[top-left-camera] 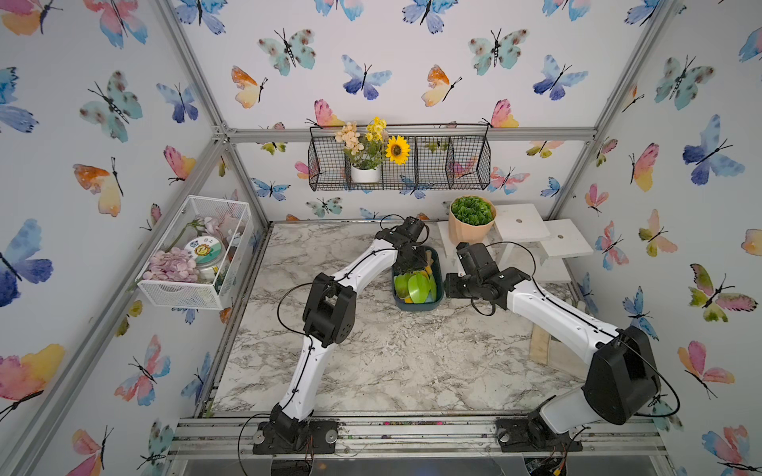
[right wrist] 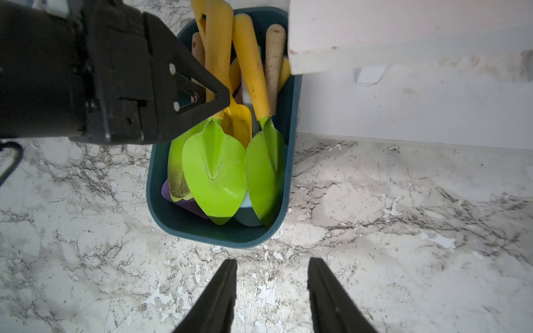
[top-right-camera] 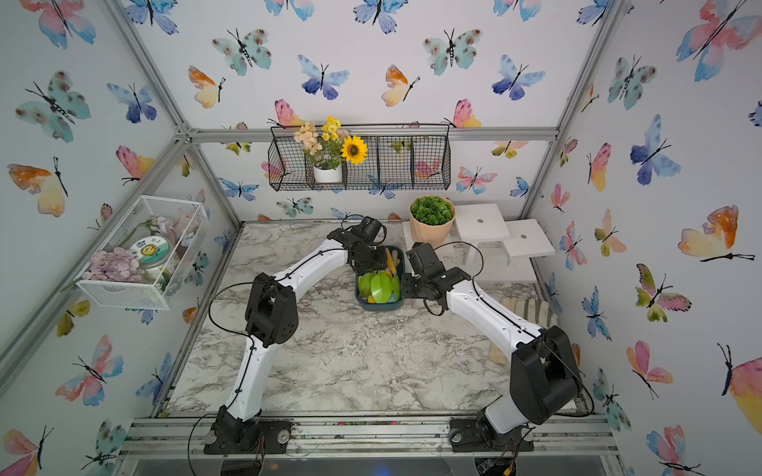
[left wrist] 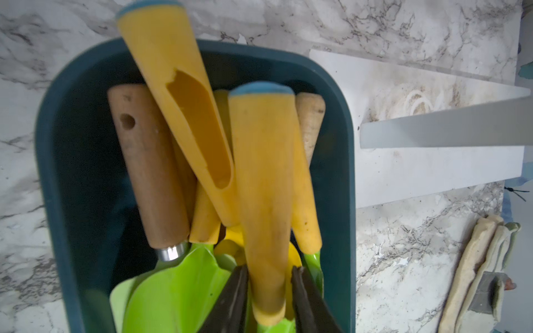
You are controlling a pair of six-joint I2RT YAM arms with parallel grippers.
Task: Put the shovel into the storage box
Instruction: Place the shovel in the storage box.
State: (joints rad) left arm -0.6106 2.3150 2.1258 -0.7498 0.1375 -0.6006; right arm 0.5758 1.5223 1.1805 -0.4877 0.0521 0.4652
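The dark teal storage box (top-left-camera: 416,307) (top-right-camera: 379,307) stands at the back middle of the marble table, holding several shovels with green blades and yellow or wooden handles. My left gripper (left wrist: 269,269) (top-left-camera: 414,263) is over the box. Its fingers stand on either side of the yellow handle of one shovel (left wrist: 265,173), with a narrow gap on one side. That shovel's green blade (right wrist: 215,173) lies on top of the others inside the box. My right gripper (right wrist: 272,261) (top-left-camera: 451,290) hangs open and empty over bare table, just off the box's blade end.
A white stepped shelf (top-left-camera: 521,222) and a peach pot with a green plant (top-left-camera: 471,222) stand right behind the box. Folded gloves (left wrist: 476,274) lie at the table's right side. A white mesh basket (top-left-camera: 194,251) and a black wire basket (top-left-camera: 400,165) hang on the walls.
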